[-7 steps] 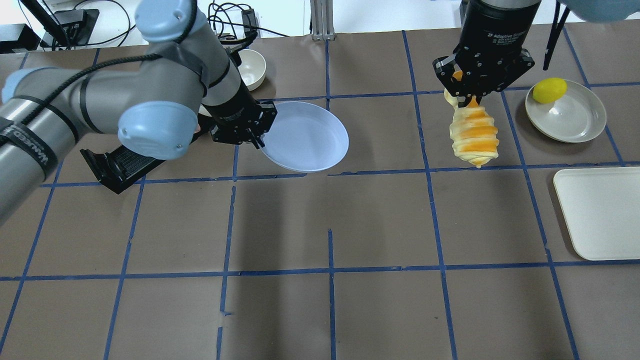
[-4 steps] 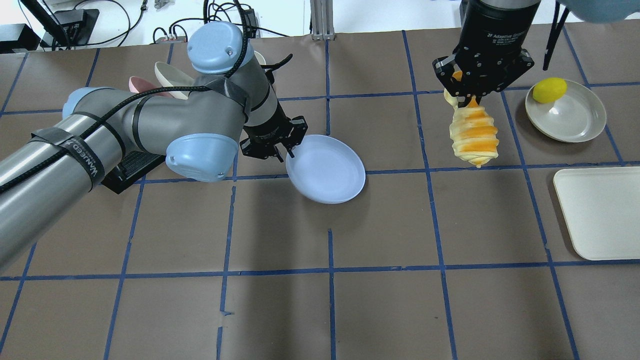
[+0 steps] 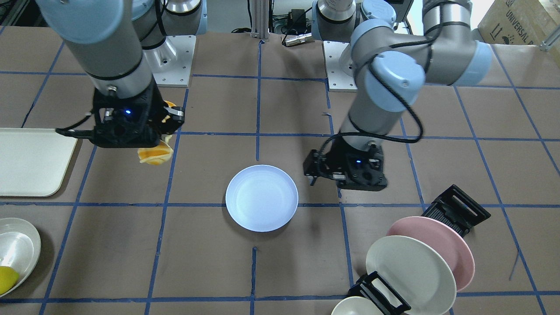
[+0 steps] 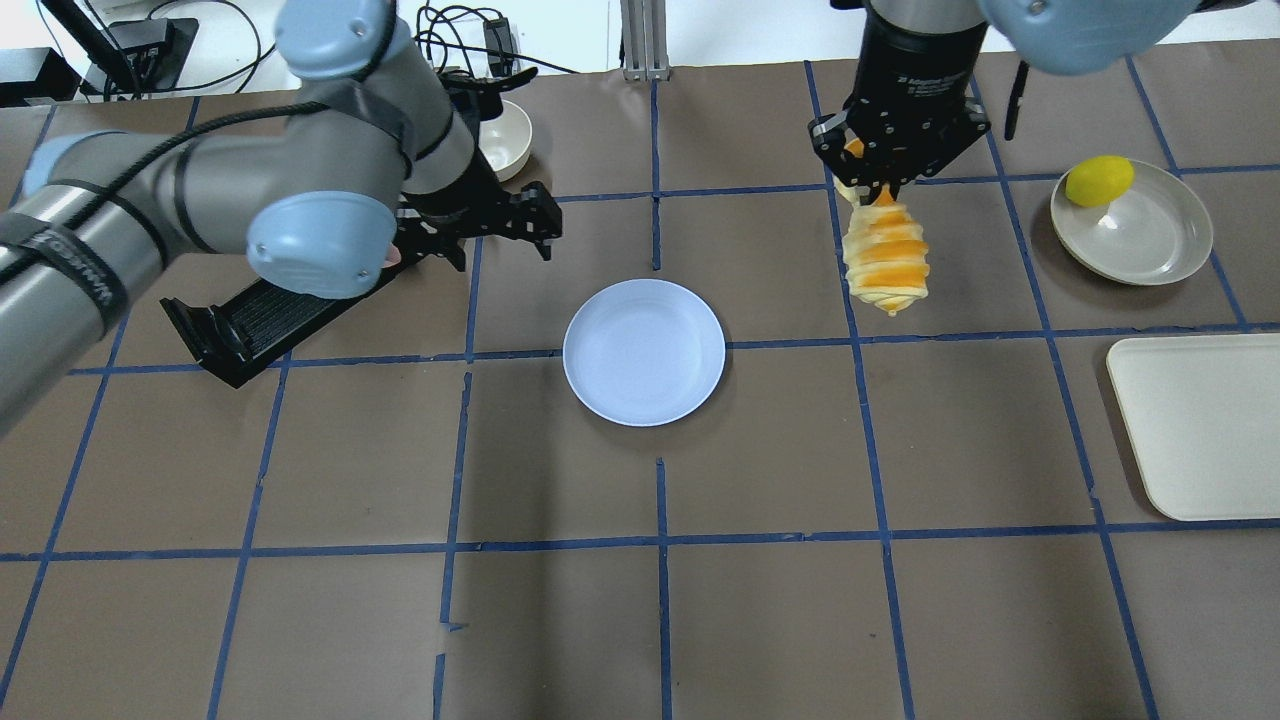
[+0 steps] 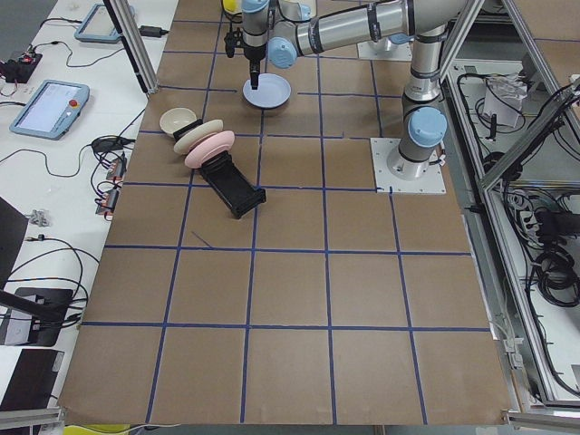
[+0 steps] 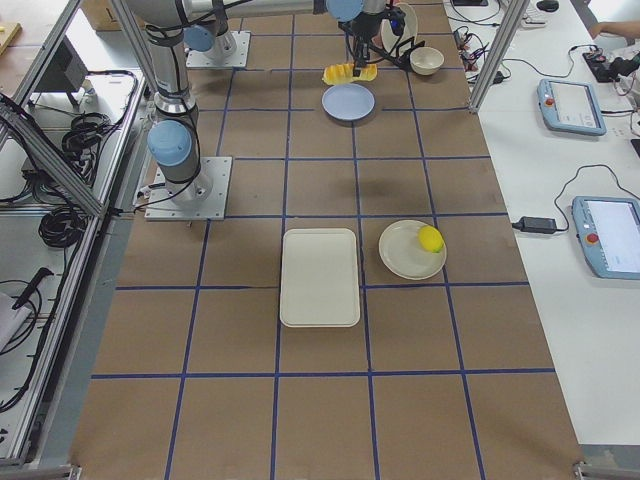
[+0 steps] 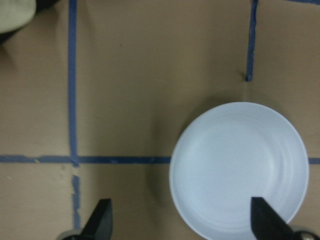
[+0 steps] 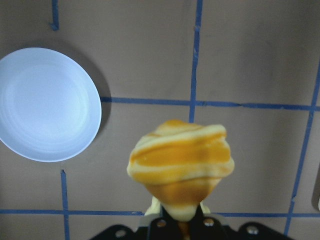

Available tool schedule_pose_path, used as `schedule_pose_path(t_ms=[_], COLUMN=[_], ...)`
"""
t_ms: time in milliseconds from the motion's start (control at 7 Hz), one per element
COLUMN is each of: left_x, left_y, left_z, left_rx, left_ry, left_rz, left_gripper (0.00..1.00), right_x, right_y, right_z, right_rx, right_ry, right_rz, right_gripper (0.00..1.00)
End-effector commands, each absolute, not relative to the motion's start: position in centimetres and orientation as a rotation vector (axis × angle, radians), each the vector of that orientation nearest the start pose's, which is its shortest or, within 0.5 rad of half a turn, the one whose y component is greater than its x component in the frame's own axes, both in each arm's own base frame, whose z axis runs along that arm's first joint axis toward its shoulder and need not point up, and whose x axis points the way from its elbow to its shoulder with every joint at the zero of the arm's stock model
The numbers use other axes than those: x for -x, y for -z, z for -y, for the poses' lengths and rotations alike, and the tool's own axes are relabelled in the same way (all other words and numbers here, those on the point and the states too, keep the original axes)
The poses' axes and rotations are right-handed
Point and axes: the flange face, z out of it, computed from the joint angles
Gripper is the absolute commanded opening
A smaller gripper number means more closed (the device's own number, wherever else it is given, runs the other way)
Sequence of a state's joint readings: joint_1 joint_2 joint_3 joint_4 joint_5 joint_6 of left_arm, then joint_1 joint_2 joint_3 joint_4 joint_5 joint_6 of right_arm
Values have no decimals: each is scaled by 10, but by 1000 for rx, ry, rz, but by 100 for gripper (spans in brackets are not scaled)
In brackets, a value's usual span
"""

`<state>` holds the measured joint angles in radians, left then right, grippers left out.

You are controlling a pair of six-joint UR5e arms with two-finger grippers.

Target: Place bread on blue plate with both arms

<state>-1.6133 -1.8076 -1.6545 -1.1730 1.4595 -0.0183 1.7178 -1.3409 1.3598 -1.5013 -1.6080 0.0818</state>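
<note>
The blue plate (image 4: 644, 352) lies flat on the table's middle, empty; it also shows in the front view (image 3: 261, 197). My left gripper (image 4: 495, 232) hovers behind and left of the plate, open and empty. In the left wrist view its fingertips (image 7: 102, 222) stand wide apart, the left one over bare table, the right one across the plate's (image 7: 240, 170) near edge. My right gripper (image 4: 882, 185) is shut on the top end of the bread (image 4: 885, 262), which hangs lengthwise in the air, right of the plate. The right wrist view shows the bread (image 8: 180, 162) with the plate (image 8: 47, 102) to its left.
A black rack (image 3: 457, 210) holds a pink plate (image 3: 442, 245) and a cream plate (image 3: 411, 267). A white bowl (image 4: 503, 135) stands behind my left arm. A cream plate (image 4: 1140, 240) with a lemon (image 4: 1098, 180) and a white tray (image 4: 1200, 425) are at the right.
My left gripper brought the blue plate to the table's middle, let it go and drew back left, now open. My right gripper moved left toward the plate with the bread.
</note>
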Motion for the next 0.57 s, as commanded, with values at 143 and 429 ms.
schedule_pose_path(t_ms=[143,429], left_x=[68,68], left_y=[-449,-483], left_z=[588,571], left_rx=[-58,-54], left_ry=[-105,-85], left_rz=[-3261,-3255], left_gripper=[100,100], right_x=[-340,-358], right_y=[-372,-307], right_z=[570,592], right_rx=[196,215], right_ry=[-61,-124], right_rz=[-3175,-3129], right_gripper=[1,1])
